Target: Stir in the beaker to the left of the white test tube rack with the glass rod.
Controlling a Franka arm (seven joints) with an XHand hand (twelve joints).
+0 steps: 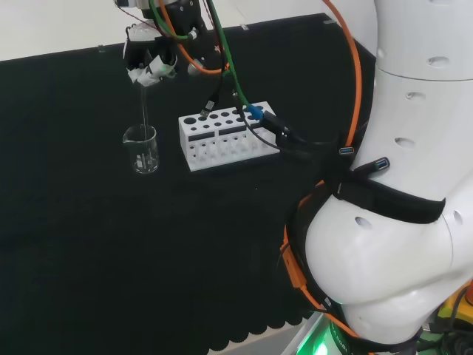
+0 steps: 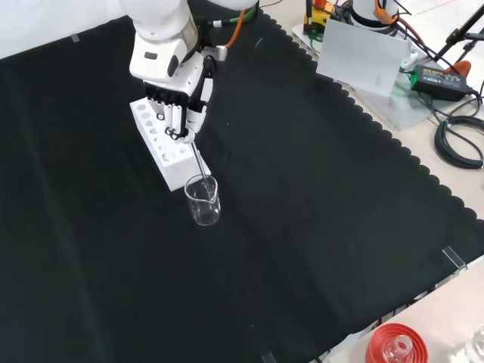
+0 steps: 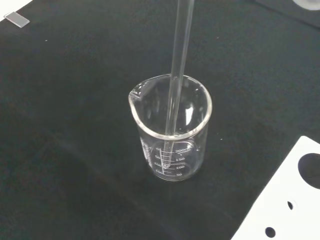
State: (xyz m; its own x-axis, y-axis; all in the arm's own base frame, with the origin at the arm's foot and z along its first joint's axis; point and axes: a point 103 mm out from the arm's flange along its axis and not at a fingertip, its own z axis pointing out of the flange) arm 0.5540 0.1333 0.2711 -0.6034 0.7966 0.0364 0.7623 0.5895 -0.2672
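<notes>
Gripping the glass rod, the hand dips it inside the beaker.

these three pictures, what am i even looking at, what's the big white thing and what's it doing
It is one moment seen by three cameras. The big white shapes are a robot arm standing at a bench covered in black cloth. One picture looks over the arm from behind, one looks down from in front, and one is taken from the wrist, close up.

At the arm's end is a black and white robot hand with fingers. Its fingers are curled round a glass rod, which reaches down into a clear beaker. I can't tell whether the beaker holds liquid. Beside it stands a white test tube rack with round holes.
</notes>
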